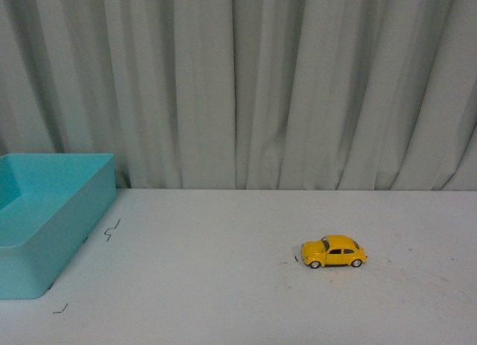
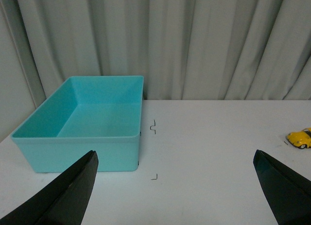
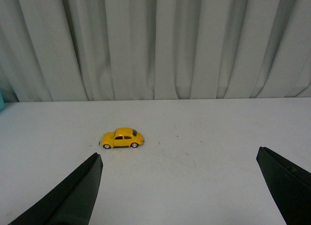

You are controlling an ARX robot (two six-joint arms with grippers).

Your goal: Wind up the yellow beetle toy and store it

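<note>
The yellow beetle toy (image 1: pixel 333 251) stands on its wheels on the white table, right of centre, its side toward me. It also shows in the right wrist view (image 3: pixel 122 138) and at the edge of the left wrist view (image 2: pixel 300 137). A turquoise bin (image 1: pixel 45 218) sits at the table's left, empty inside in the left wrist view (image 2: pixel 87 125). My left gripper (image 2: pixel 175 162) is open, near the bin and well short of the toy. My right gripper (image 3: pixel 179 164) is open, with the toy ahead of it and apart. Neither arm shows in the front view.
Pale grey curtains (image 1: pixel 238 84) hang along the table's far edge. Small dark marks (image 1: pixel 112 229) lie on the table beside the bin, seen also in the left wrist view (image 2: pixel 154 128).
</note>
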